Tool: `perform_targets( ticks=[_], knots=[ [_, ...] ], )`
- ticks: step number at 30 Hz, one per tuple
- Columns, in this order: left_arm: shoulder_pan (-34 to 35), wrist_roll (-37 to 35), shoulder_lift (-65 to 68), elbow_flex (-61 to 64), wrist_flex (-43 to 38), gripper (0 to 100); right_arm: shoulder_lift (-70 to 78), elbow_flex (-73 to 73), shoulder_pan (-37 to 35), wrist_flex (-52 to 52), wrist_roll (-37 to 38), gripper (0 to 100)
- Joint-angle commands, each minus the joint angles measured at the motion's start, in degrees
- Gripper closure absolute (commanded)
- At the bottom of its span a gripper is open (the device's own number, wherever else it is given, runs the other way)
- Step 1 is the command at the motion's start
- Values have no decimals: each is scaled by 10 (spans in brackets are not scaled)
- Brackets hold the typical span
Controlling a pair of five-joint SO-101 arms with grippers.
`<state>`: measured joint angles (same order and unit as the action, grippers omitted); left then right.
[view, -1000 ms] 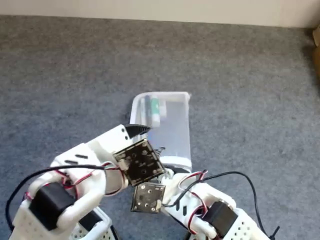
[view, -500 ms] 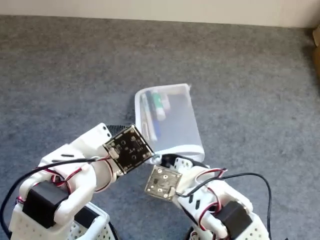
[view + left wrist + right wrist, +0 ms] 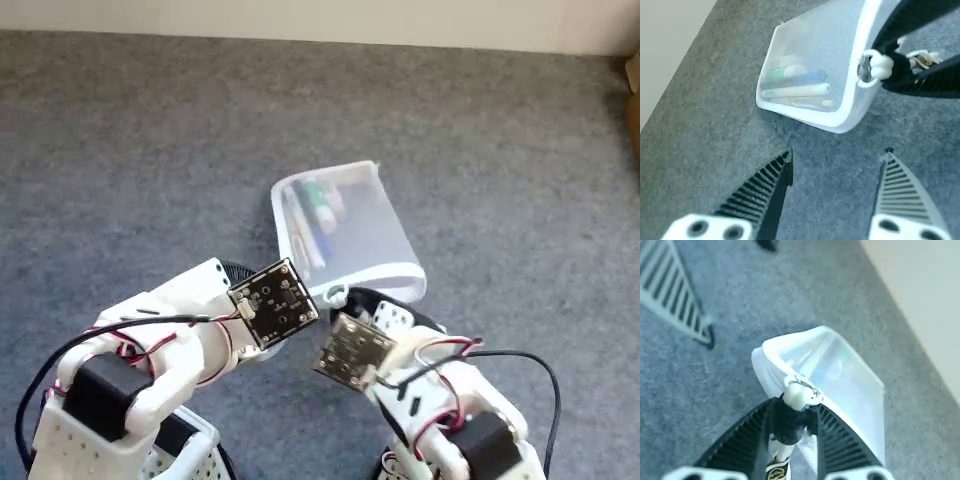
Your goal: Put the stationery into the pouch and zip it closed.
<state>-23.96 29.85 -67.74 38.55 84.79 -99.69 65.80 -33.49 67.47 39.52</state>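
Observation:
A translucent white pouch [image 3: 355,240] lies on the grey carpet, with pens and markers [image 3: 310,215] inside along its left side. My right gripper [image 3: 795,407] is shut on the white zipper pull [image 3: 797,392] at the pouch's near corner; it also shows in the left wrist view, holding the zipper pull [image 3: 875,65]. My left gripper [image 3: 838,152] is open and holds nothing. It hovers over bare carpet just short of the pouch's [image 3: 810,75] near edge. In the high view the left arm's camera board covers the left gripper's fingertips.
Grey carpet [image 3: 150,150] surrounds the pouch on every side. A pale wall strip [image 3: 300,15] runs along the far edge. A brown object [image 3: 633,100] sits at the far right edge. One left finger [image 3: 677,295] shows in the right wrist view.
The pouch's near end has swung to the right and the pouch has turned. The right arm moved right with the zipper pull. The left arm drew back off the pouch's near edge.

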Motion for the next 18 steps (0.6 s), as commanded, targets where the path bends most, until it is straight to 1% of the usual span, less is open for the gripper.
perform_targets(
  ticks=[1,7,12,15,18],
  knots=[
    [0,4,6,15,-44,733,-59,-43,6,1,1,994],
    [-59,4,6,46,-69,737,-49,-40,6,-4,1,994],
    [-64,4,6,105,-155,737,-49,-44,6,0,0,994],
    [-64,4,6,142,-207,737,-49,-44,6,0,-26,994],
    [-64,3,6,171,-258,737,-49,-44,4,0,-29,994]
  ],
)
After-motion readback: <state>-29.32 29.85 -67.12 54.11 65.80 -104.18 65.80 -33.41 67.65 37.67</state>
